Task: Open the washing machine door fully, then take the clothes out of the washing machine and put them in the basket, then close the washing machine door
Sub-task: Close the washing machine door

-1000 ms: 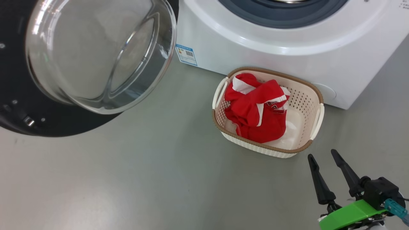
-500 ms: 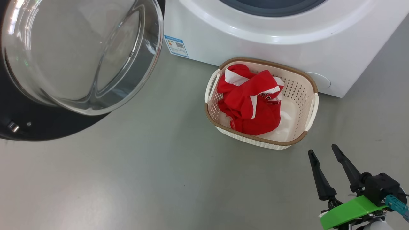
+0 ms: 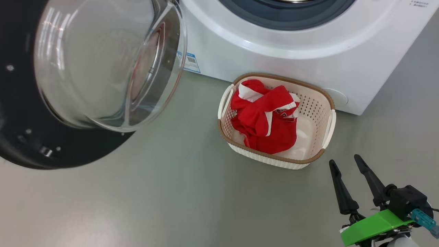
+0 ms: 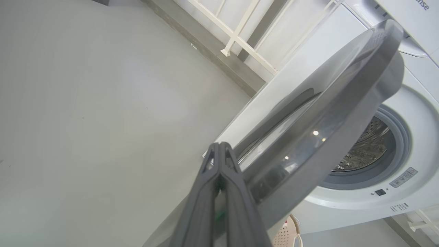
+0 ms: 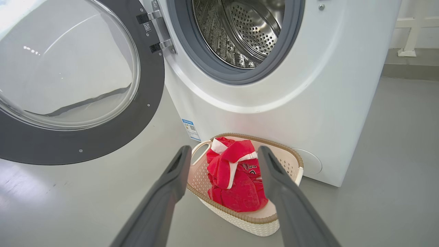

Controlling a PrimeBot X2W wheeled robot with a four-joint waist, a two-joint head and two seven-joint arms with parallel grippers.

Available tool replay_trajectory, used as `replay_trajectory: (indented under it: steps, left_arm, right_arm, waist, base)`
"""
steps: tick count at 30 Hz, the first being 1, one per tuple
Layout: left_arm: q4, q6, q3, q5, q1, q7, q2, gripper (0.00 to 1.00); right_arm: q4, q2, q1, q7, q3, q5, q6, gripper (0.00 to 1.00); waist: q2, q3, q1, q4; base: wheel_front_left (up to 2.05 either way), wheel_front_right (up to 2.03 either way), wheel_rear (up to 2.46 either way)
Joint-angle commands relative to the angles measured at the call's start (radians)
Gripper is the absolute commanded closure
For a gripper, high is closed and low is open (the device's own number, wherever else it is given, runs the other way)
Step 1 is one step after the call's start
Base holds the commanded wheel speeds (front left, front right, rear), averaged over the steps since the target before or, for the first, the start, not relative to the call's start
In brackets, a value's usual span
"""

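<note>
On my left, the washing machine door hangs open, outer face just beside my left gripper, fingers together, contact unclear. That one's nearer for the push. Meanwhile clothes in the basket; right gripper spread, empty.

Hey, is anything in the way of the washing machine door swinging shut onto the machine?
Nothing visible does. The washing machine door stands open to the left, the grey ring and drum mouth carry no cloth, and the basket with the clothes sits on the floor against the washing machine, seemingly lower than the door's rim.
</note>
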Motion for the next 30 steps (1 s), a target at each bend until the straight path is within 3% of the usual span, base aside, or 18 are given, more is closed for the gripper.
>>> replay_trajectory:
  steps: [1, 19, 30]
  left_arm:
    - [-0.051, -0.007, 0.015, -0.019, 0.005, 0.012, 0.052, 1.00]
    - [-0.445, -0.007, -0.112, -0.076, 0.132, 0.014, 0.089, 1.00]
    - [-0.581, -0.007, -0.218, -0.054, 0.114, -0.013, 0.078, 1.00]
  right_arm:
    - [-0.018, -0.002, -0.009, -0.006, 0.023, -0.009, 0.007, 0.00]
    - [-0.018, 0.027, 0.033, -0.006, 0.027, 0.006, 0.007, 0.00]
    - [-0.024, 0.041, 0.031, -0.006, 0.021, 0.007, 0.007, 0.00]
  waist:
    - [0.0000, -0.014, 0.0000, -0.001]
    - [0.0000, -0.090, 0.0000, -0.048]
    - [0.0000, -0.087, 0.0000, -0.116]
  base:
    - [0.00, 0.00, 0.00]
    - [0.00, 0.00, 0.00]
    - [0.00, 0.00, 0.00]
